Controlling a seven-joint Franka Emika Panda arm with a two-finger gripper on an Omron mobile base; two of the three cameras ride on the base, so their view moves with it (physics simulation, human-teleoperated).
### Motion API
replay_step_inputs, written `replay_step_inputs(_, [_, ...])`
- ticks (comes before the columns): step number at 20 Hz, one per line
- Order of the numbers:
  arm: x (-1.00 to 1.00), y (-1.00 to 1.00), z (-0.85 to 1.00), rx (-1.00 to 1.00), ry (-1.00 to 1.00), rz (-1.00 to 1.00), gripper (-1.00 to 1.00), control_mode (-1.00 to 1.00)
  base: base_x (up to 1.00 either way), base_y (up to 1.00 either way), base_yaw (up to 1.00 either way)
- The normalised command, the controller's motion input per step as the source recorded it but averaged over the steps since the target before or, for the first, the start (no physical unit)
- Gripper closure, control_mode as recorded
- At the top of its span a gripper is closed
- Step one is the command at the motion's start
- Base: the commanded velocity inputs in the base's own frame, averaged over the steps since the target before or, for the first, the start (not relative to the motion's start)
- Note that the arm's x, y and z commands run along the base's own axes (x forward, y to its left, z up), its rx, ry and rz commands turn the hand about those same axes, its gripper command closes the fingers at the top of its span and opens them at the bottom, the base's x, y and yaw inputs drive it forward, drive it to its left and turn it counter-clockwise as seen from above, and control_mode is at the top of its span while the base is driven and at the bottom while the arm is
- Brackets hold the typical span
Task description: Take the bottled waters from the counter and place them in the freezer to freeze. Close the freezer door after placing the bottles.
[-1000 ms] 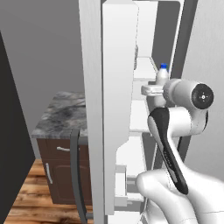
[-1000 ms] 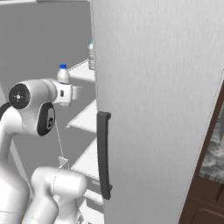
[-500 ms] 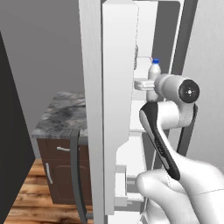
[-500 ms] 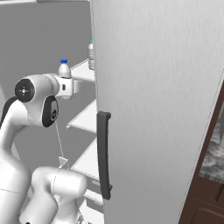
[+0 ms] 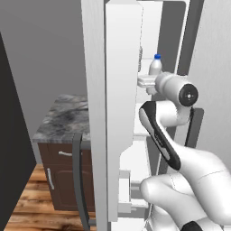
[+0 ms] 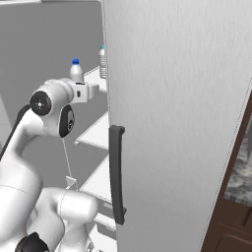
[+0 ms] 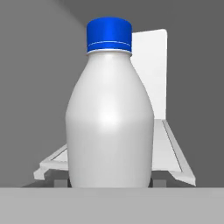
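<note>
Step in hand: carrying the blue-capped bottle [image 7: 109,109] into the freezer [image 6: 96,135] for placement. My jaws [image 5: 151,81] are clamped on that bottle; my hand view has it dead centre and upright, so the grip looks square. The fingertips themselves are hidden behind the bottle body.

Where things are:
- Blue-capped bottle sits up at upper-shelf height, in front of the open compartment, just past the edge of the freezer door [image 5: 119,113]. From the right base view it's in front of the white shelves [image 6: 98,133], not resting on one as far as I can tell.
- Teal-capped bottle [image 6: 102,62] already stands deeper in on an upper shelf, near the plain silver door [image 6: 177,123]. So bottle one is placed, judging by that.
- A white shelf panel [image 7: 168,151] runs behind and below the held bottle.

Next move, my read: ease in, lower until the base lands flat on a shelf, then release and back straight out. Keep clear of the teal-capped bottle; it's close to my path. After that, swing the freezer door shut by its dark handle [image 5: 81,180].

Marble-topped cabinet [image 5: 65,119] sits left of the door, out of the way.
</note>
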Motion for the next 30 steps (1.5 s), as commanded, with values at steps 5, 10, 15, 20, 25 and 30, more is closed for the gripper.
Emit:
replay_step_inputs(5, [0.32,0.00,0.00,0.00,-0.10,0.03,1.00,-1.00,0.00,0.00,0.00])
replay_step_inputs(10, [0.26,0.00,0.00,0.00,-0.06,0.01,1.00,-1.00,0.00,0.00,0.00])
replay_step_inputs(15, [0.29,0.00,0.03,0.00,0.00,0.00,1.00,-1.00,0.00,0.00,0.00])
replay_step_inputs(20, [0.34,0.00,0.11,-0.03,0.01,0.00,1.00,-1.00,0.00,0.00,0.00])
replay_step_inputs(25, [0.45,0.00,0.02,-0.03,0.00,0.00,1.00,-1.00,0.00,0.00,0.00])
replay_step_inputs(30, [0.53,0.00,0.00,-0.03,0.00,0.00,1.00,-1.00,0.00,0.00,0.00])
